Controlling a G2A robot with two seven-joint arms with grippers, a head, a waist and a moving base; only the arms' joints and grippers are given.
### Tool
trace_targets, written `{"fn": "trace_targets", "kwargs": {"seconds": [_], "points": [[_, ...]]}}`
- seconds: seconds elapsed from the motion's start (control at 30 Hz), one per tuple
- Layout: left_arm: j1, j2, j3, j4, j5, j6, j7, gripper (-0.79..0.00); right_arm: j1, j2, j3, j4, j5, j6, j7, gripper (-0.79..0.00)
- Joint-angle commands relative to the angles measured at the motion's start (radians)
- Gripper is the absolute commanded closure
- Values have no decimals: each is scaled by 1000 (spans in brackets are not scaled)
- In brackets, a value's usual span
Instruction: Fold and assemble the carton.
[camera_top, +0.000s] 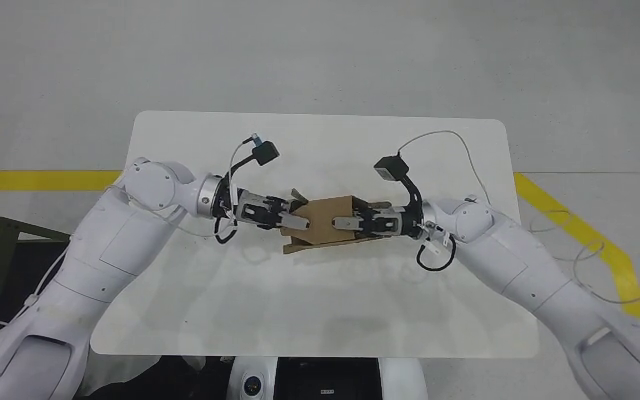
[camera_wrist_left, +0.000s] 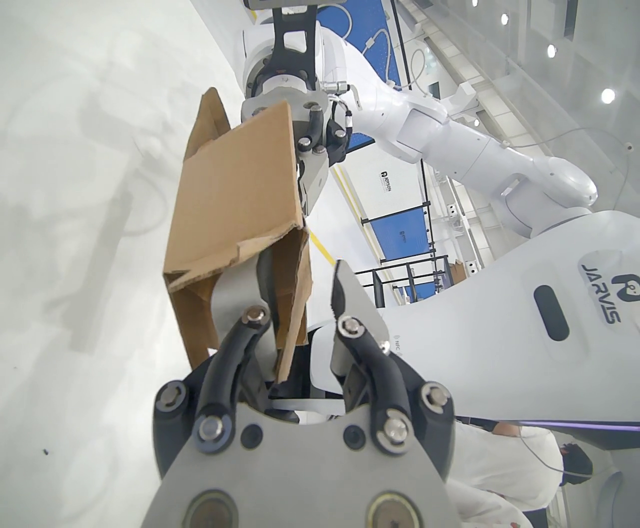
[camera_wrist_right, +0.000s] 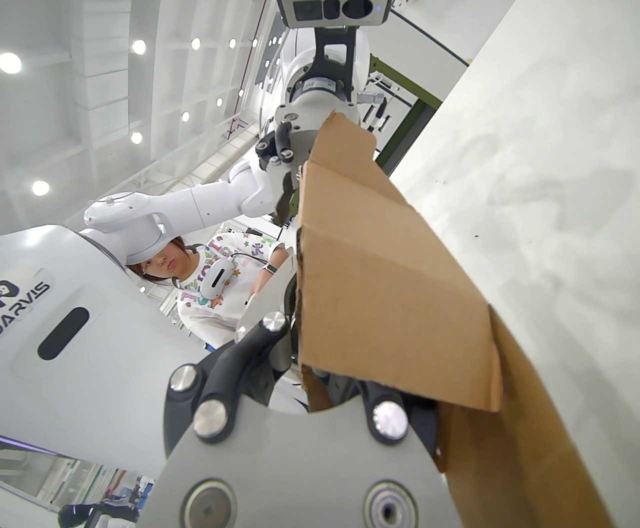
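A brown carton (camera_top: 322, 222), partly folded with loose end flaps, hangs between both grippers over the middle of the white table (camera_top: 400, 150). My left gripper (camera_top: 292, 214) is at its left end. In the left wrist view this gripper (camera_wrist_left: 300, 265) is open and straddles one end flap of the carton (camera_wrist_left: 235, 200), one finger inside the box, the other clear of the flap. My right gripper (camera_top: 352, 222) is at the opposite end. In the right wrist view it (camera_wrist_right: 305, 310) is shut on the carton's (camera_wrist_right: 380, 280) wall, with one finger hidden under the panel.
Bare tabletop lies on all sides of the carton, with the table's far edge (camera_top: 320, 113) well behind it. Cables loop off each wrist camera, one (camera_top: 232, 170) on the left arm and one (camera_top: 470, 160) on the right.
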Motion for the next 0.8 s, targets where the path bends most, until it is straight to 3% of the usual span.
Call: {"fn": "trace_targets", "kwargs": {"seconds": [0.0, 0.13, 0.33, 0.77], "points": [[2, 0, -10, 17, -27, 1, -1, -785, 4, 3, -2, 11, -3, -9, -9, 0], [11, 1, -35, 36, -76, 15, 7, -785, 7, 8, -3, 30, -10, -29, -30, 0], [44, 7, -81, 31, -61, 40, 109, -785, 7, 8, -3, 30, -10, -29, -30, 0], [60, 8, -88, 20, -50, 57, 138, -785, -3, 8, 1, 23, -12, -11, -42, 0]]}}
